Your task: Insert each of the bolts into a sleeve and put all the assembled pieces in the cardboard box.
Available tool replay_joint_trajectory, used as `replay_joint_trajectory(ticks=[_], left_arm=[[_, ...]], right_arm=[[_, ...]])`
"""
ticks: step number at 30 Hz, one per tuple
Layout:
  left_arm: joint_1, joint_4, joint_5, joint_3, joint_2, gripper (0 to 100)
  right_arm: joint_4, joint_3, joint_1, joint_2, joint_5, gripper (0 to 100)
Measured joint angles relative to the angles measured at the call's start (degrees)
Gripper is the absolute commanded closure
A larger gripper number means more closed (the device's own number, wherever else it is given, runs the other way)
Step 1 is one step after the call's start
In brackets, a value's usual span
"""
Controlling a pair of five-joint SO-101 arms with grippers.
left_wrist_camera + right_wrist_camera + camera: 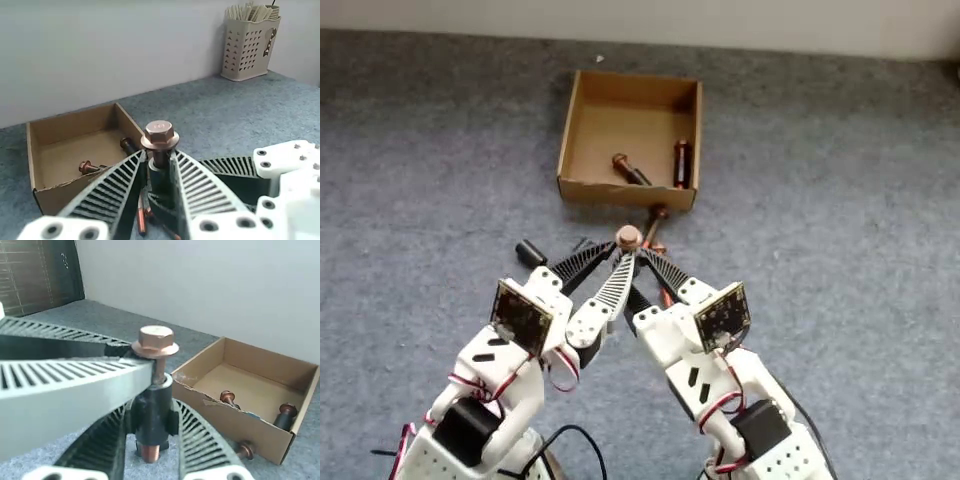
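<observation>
Left fingers (120, 187) are slightly open around the bolt's shank, just under the head. Right fingers (197, 440) clamp the sleeve (151, 415), held just near of the box (625, 193). The tip already pokes through, so press straight down, axes aligned, until the head seats.

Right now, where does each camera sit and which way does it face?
High view: fixed above the table, looking down on both arms and the cardboard box.
Left wrist view: on the left wrist, facing along the left gripper past the bolt toward the box.
Right wrist view: on the right wrist, facing along the right gripper past the sleeve toward the box.
Shared: all three show the bolt and the box.
</observation>
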Motion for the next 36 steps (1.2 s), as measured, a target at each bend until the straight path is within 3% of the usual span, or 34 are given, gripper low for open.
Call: replay_joint_trajectory(ticks=[9, 12, 16, 21, 27, 36], left_arm=[[-3.4, 1.3, -0.2, 0.0, -0.4, 87], [-5.4, 2.4, -0.3, 0.0, 0.2, 87], [-6.2, 7.1, -0.4, -2.2, 0.1, 87], [-6.3, 15.4, -5.5, -4.0, -0.1, 93], [-15.3, 21.8, -8.7, -4.0, -0.1, 99], [-30.8, 22.0, -8.9, 4.2, -0.2, 99]], right_arm=[[0.0, 0.0, 1.1, 0.0, -0.5, 99.4], [-0.1, 0.0, 4.9, 0.0, -5.4, 99.4], [-0.2, 0.0, 12.2, -0.1, -12.5, 99.4], [-0.2, 0.0, 15.7, -0.2, -14.2, 99.4], [1.1, 0.0, 15.9, -0.2, -14.2, 99.4], [16.8, -4.6, 16.1, -0.2, -13.0, 99.5]])
